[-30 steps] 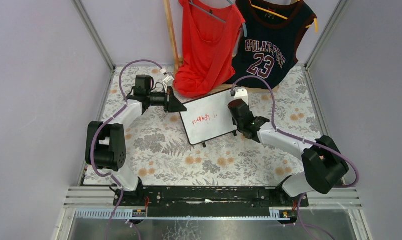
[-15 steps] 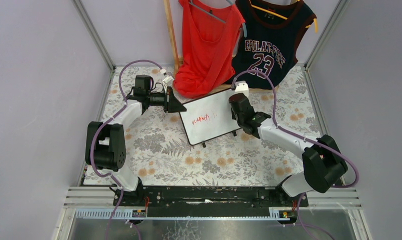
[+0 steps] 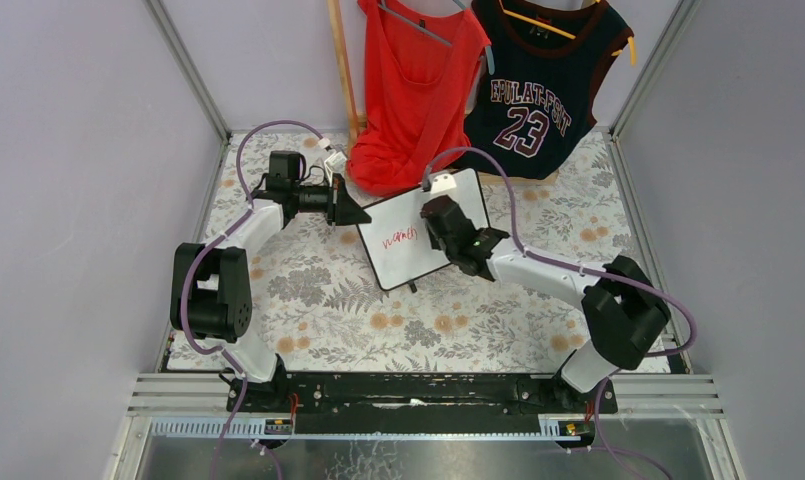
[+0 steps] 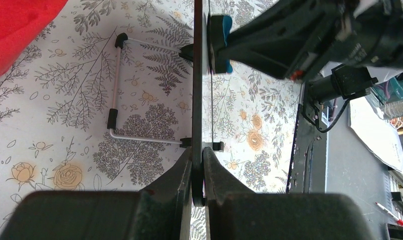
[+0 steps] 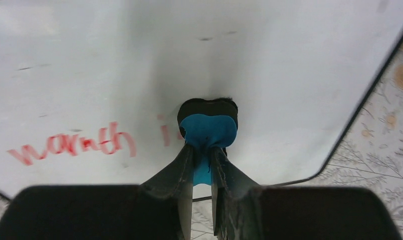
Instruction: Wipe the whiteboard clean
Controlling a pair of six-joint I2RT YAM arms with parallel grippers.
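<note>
The whiteboard [image 3: 403,215], white with a thin black frame, stands tilted on the floral table and bears red handwriting [image 3: 401,237]. My left gripper [image 3: 356,212] is shut on its left edge; in the left wrist view the board's edge [image 4: 197,75] runs straight up from between the fingers, with my gripper [image 4: 198,155] clamped on it. My right gripper [image 3: 430,218] is shut on a small blue eraser [image 5: 208,130] and presses it on the board face [image 5: 269,65] just right of the red writing [image 5: 74,145]. The eraser also shows in the left wrist view [image 4: 220,42].
A red top [image 3: 415,85] and a dark jersey numbered 23 [image 3: 538,85] hang at the back, touching the table behind the board. The board's wire stand [image 4: 116,90] rests on the floral cloth. Purple walls close in left and right.
My right gripper has slid left across the board with the eraser, from the board's right edge to just beside the red writing. The left gripper and the board have held still.
</note>
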